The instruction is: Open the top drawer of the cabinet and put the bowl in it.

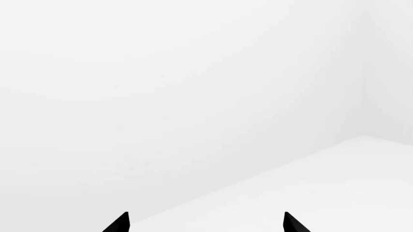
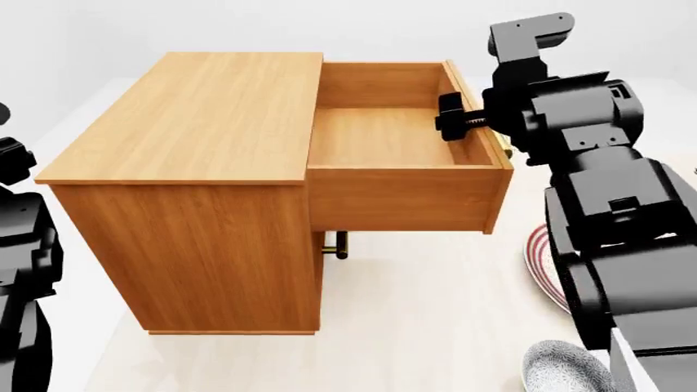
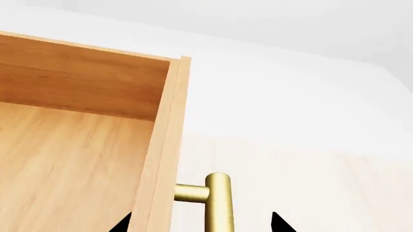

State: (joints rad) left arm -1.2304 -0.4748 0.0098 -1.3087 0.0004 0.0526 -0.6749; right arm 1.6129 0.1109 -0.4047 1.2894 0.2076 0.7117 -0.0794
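In the right wrist view, the two dark fingertips (image 3: 279, 223) of the right gripper (image 3: 201, 224) stand apart, one on either side of the drawer's front panel and its brass bar handle (image 3: 218, 203); they straddle the handle without visibly pressing on it, so the jaws read as open. In the head view that gripper (image 2: 455, 118) sits at the far right corner of the top drawer (image 2: 397, 135), which is pulled well out of the cabinet (image 2: 185, 196), its shallow box interior bare and open from above.

The left gripper (image 1: 205, 223) shows only two fingertips (image 1: 119, 223), well apart, facing blank white wall and floor; nothing lies between them.

The bowl (image 2: 566, 367) rests on the floor at the lower right of the head view, close under the right arm (image 2: 610, 212) and just beside the red-ringed plate (image 2: 541, 261), partly hidden by the arm. It lies back toward the robot from the right gripper, on the near side of the drawer front, with the open drawer beyond it.

The opening step looks done. The right arm is much the nearer to the bowl; the left arm (image 2: 22, 245) stands beyond the cabinet from it. The next move probably calls for lifting the right gripper clear of the handle and swinging back and down to the bowl's rim.
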